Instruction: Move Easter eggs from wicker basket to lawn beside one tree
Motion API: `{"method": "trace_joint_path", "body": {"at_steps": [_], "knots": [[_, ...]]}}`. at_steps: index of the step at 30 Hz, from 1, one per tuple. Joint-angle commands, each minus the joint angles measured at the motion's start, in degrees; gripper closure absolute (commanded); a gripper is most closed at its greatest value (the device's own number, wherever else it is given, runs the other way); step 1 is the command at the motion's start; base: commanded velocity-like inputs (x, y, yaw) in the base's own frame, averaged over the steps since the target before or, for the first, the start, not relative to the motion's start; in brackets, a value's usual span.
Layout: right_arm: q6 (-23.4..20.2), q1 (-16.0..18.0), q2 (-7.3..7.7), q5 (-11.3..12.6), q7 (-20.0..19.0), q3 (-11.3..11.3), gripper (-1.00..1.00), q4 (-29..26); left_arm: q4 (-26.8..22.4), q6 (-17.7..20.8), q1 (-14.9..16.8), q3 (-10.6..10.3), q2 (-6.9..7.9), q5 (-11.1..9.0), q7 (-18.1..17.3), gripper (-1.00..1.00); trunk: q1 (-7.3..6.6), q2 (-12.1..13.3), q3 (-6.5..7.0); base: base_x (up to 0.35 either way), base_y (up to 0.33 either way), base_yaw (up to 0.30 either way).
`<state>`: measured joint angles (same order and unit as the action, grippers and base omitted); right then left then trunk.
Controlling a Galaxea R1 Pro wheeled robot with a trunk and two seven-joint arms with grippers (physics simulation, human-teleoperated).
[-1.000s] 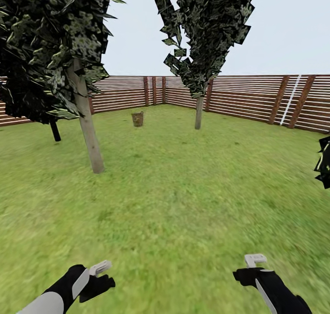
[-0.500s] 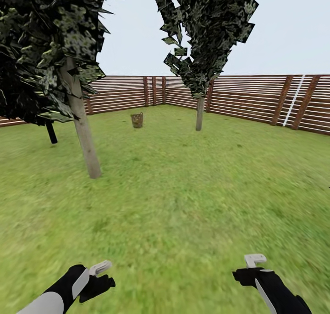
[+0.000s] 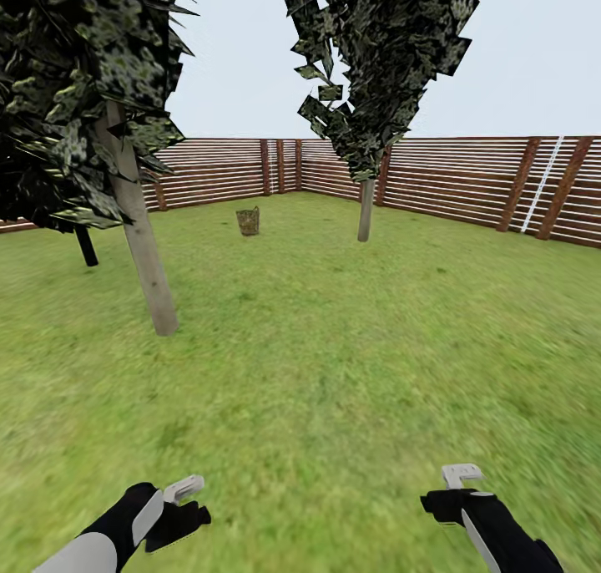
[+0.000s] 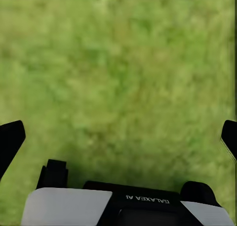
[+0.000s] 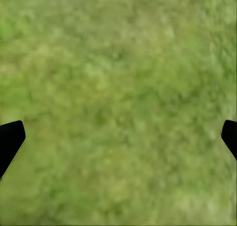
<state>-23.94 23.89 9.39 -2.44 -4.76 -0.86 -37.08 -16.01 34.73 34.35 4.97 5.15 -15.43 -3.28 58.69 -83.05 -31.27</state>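
Green lawn [image 3: 334, 347] fills most of the head view, closed in at the back by a slatted wooden fence [image 3: 467, 180] under a pale sky. Far off, in the upper middle of the frame, the wicker basket [image 3: 248, 220] stands on the grass just before the fence corner; it is too small to tell what lies inside. A tree [image 3: 138, 247] with a leaning grey-brown trunk rises at the left, its dark crown covering the upper left corner. Another tree [image 3: 366, 210] stands right of the basket, near the fence, with a dense dark crown reaching the top edge. A short dark trunk [image 3: 85, 245] shows at the far left behind the first tree.

At the lower left the left hand [image 3: 179, 506] hangs over the grass, and at the lower right the right hand [image 3: 459, 485] does the same. In the left wrist view the left hand [image 4: 118, 137] is released, its dark fingertips [image 4: 10, 139] wide apart over bare grass. The right wrist view shows the right hand [image 5: 118, 137] likewise spread, holding nothing.
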Motion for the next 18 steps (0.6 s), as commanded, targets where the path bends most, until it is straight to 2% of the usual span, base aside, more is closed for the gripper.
{"method": "trace_joint_path", "body": {"at_steps": [1,18], "knots": [[-0.3,0.0,-0.03,-0.3,-0.3,-0.1,-1.0,-0.1,-0.1,0.3,0.0,0.5,-0.04,0.3,-0.2,-1.0,0.03,0.0,-0.06,0.344,0.0,0.0],[-0.3,0.0,-0.07,-0.3,-0.3,-0.1,-1.0,-0.1,-0.1,0.3,0.0,0.5,-0.05,0.3,-0.2,-1.0,0.03,0.0,-0.06,0.344,0.0,0.0]]}}
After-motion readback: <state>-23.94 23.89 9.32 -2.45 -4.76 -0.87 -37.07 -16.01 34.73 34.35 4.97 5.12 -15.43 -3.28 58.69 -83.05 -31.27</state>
